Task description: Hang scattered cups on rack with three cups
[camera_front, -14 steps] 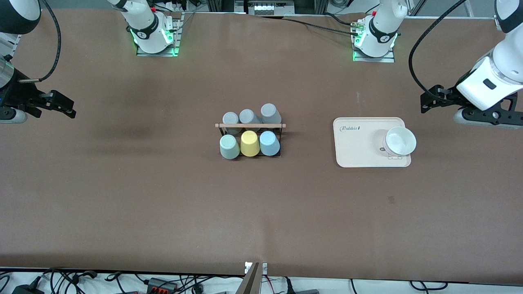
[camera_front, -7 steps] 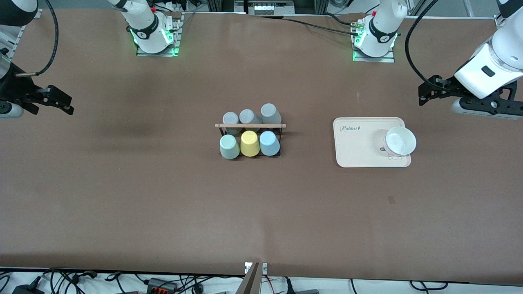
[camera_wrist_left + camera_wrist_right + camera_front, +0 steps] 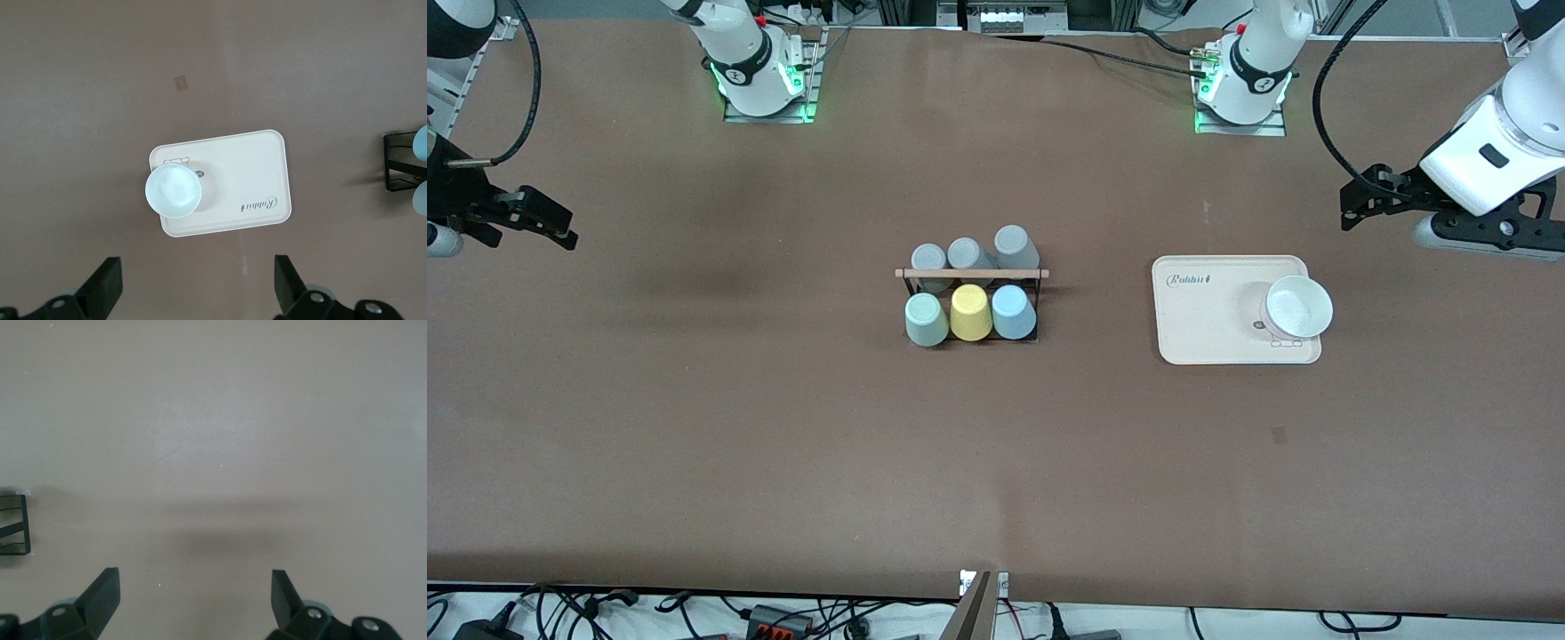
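Observation:
The black wire rack (image 3: pixel 971 276) with a wooden rod on top stands mid-table. The mint-green cup (image 3: pixel 926 319) and the light blue cup (image 3: pixel 1013 311) sit upside down on its row nearer the camera, either side of a yellow cup (image 3: pixel 970 312). Three grey cups (image 3: pixel 966 254) fill the row farther from the camera. My left gripper (image 3: pixel 1352 209) is open and empty, up in the air near the left arm's end (image 3: pixel 197 283). My right gripper (image 3: pixel 560 227) is open and empty over bare table at the right arm's end (image 3: pixel 193 600). One end of the rack (image 3: pixel 400 163) shows in the left wrist view.
A beige tray (image 3: pixel 1227 347) with a white bowl (image 3: pixel 1298 307) on it lies between the rack and the left arm's end; it also shows in the left wrist view (image 3: pixel 253 173). A corner of the rack (image 3: pixel 17 523) shows in the right wrist view.
Both grippers have drawn away from the rack: the right one toward its end of the table, the left one slightly toward the robots' bases. The cups have not moved.

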### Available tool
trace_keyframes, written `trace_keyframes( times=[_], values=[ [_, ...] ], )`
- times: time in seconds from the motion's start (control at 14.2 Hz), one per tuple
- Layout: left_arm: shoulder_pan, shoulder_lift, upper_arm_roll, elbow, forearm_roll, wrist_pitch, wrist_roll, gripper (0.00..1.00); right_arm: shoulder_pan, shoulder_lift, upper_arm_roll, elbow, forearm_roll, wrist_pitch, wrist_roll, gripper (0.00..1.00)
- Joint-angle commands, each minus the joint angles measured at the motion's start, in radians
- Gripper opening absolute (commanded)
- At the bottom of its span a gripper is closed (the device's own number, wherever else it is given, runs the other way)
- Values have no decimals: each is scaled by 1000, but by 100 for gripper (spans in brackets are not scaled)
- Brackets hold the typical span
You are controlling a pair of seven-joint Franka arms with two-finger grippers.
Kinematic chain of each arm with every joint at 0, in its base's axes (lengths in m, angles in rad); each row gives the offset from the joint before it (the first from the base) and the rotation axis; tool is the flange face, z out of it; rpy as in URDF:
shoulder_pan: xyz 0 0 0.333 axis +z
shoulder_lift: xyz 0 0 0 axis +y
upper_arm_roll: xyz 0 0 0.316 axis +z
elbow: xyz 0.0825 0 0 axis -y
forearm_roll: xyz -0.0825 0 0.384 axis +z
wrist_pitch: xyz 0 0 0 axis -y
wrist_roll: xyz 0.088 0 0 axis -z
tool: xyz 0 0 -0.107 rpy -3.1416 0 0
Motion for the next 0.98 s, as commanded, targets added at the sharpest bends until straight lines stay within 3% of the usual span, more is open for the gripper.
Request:
trace_keyframes(
  times=[0.0, 0.91],
  values=[
    [10, -5, 0, 9, -13, -15, 9, 100, -12, -21, 12, -7, 4, -28, -19, 100],
    [10, -7, -4, 9, -13, -15, 9, 100, -10, -21, 12, 17, 4, -68, -22, 100]
  ],
)
